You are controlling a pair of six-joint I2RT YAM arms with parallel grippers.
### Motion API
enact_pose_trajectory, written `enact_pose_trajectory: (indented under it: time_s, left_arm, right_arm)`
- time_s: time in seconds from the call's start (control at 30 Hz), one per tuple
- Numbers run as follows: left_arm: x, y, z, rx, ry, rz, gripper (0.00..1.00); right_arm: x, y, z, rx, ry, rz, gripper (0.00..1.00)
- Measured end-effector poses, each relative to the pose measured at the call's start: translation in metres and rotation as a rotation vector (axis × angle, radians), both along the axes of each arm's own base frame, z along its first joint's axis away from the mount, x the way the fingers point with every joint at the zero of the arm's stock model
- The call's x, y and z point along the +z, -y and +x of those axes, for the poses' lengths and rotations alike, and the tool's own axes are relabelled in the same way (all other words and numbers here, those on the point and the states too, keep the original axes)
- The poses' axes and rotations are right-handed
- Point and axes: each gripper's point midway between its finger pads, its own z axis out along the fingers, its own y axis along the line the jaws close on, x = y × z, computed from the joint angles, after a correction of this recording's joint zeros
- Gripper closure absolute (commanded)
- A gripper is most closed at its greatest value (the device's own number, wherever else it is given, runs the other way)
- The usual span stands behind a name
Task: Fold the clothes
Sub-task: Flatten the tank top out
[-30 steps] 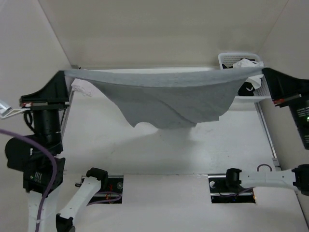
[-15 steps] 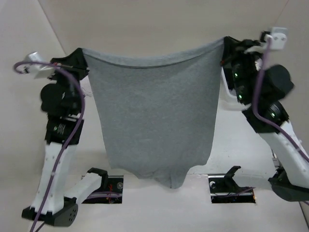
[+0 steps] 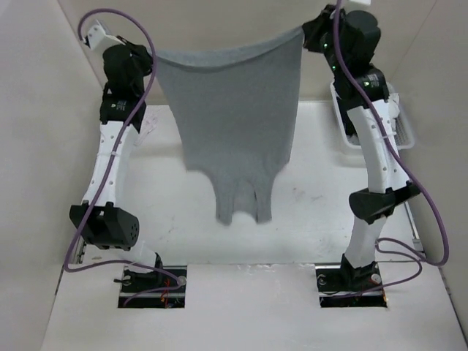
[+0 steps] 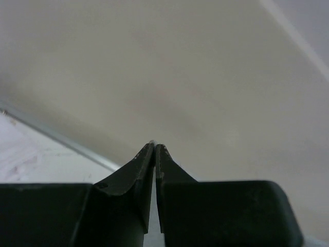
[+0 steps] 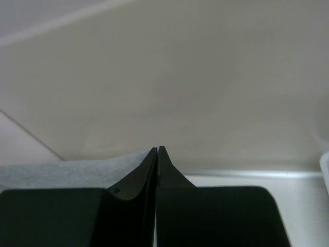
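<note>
Top external view: we see the left hand [image 3: 152, 60] and right hand [image 3: 308, 33], both pinched shut on the upper corners of the plain light grey knit sleeveless top [image 3: 234, 110], which hangs above the white worktop [image 3: 307, 212]. The white plastic basket [image 3: 404, 135] contains white cloth.

Left fingers [image 4: 128, 180], right fingers [image 5: 132, 181]: clamped, aloft.
</note>
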Motion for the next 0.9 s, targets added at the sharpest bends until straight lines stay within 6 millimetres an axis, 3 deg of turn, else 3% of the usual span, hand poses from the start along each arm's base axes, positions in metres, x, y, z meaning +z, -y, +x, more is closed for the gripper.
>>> enact_pose_trajectory:
  time_s: [0.13, 0.27, 0.37, 0.47, 0.53, 0.6, 0.7, 0.8, 0.9]
  left_arm:
    - [0.088, -0.014, -0.021, 0.013, 0.185, 0.001, 0.96]
    - [0.150, -0.023, -0.059, 0.033, 0.329, 0.021, 0.96]
    - [0.168, -0.023, -0.081, 0.035, 0.374, 0.031, 0.96]
    - [0.164, -0.024, -0.093, 0.036, 0.379, 0.036, 0.96]
    - [0.143, -0.023, -0.096, 0.039, 0.348, 0.035, 0.96]
    - [0.109, -0.021, -0.097, 0.038, 0.290, 0.036, 0.96]
    - [0.030, -0.015, -0.102, 0.030, 0.159, 0.040, 0.96]
    - [-0.062, -0.005, -0.121, 0.004, 0.000, 0.043, 0.96]
    - [-0.137, 0.004, -0.154, -0.028, -0.135, 0.045, 0.96]
  right_arm:
    - [0.086, 0.008, -0.034, 0.021, 0.192, 0.075, 1.00]
    - [0.135, 0.024, -0.082, 0.028, 0.301, 0.115, 1.00]
    - [0.145, 0.033, -0.104, 0.028, 0.319, 0.119, 1.00]
    - [0.126, 0.038, -0.108, 0.021, 0.274, 0.101, 1.00]
    - [0.096, 0.037, -0.104, 0.019, 0.211, 0.077, 1.00]
    - [0.055, 0.035, -0.099, 0.021, 0.132, 0.050, 1.00]
    - [-0.030, 0.034, -0.100, 0.025, -0.020, 0.003, 1.00]
    - [-0.123, 0.034, -0.125, 0.031, -0.175, -0.035, 1.00]
    - [-0.185, 0.030, -0.167, 0.065, -0.262, -0.050, 1.00]
